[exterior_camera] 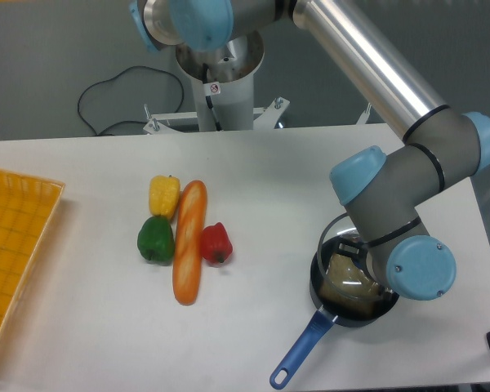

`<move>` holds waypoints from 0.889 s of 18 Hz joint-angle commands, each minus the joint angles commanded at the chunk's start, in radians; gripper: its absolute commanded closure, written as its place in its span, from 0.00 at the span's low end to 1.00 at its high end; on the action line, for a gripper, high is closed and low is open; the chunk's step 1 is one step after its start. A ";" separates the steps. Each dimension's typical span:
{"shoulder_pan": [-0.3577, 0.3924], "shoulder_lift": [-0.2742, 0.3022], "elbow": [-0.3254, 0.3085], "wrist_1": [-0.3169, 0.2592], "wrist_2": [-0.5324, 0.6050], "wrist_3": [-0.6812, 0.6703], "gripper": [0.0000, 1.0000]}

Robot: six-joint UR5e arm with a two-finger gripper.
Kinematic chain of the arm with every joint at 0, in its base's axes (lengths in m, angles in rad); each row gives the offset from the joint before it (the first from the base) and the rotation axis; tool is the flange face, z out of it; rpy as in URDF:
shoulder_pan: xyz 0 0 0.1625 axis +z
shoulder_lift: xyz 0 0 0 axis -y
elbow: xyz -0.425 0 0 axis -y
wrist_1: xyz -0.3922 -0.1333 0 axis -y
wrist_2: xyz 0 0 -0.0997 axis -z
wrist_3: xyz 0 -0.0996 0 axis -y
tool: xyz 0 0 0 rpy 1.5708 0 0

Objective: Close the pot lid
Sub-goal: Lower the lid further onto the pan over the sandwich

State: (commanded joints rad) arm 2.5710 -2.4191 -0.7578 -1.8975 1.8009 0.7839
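Centre the lid (340, 245) over the pot (353, 292) before you lower; the arm hides the gripper, so its grip is unclear.

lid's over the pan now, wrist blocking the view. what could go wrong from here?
1. The pot lid looks tilted, its far rim raised above the pot. If let go like this, it may seat crooked or slide off.
2. The arm's wrist hides the gripper and the knob, so the hold can't be checked.
3. The pot stands near the table's front edge, its handle pointing that way; a downward push could shift it.
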 joint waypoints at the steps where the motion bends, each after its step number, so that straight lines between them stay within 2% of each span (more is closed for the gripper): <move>1: 0.000 0.000 0.002 0.000 0.000 0.000 0.54; 16: -0.020 -0.018 0.020 0.002 0.003 -0.041 0.53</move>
State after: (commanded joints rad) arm 2.5510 -2.4375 -0.7379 -1.8960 1.8039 0.7425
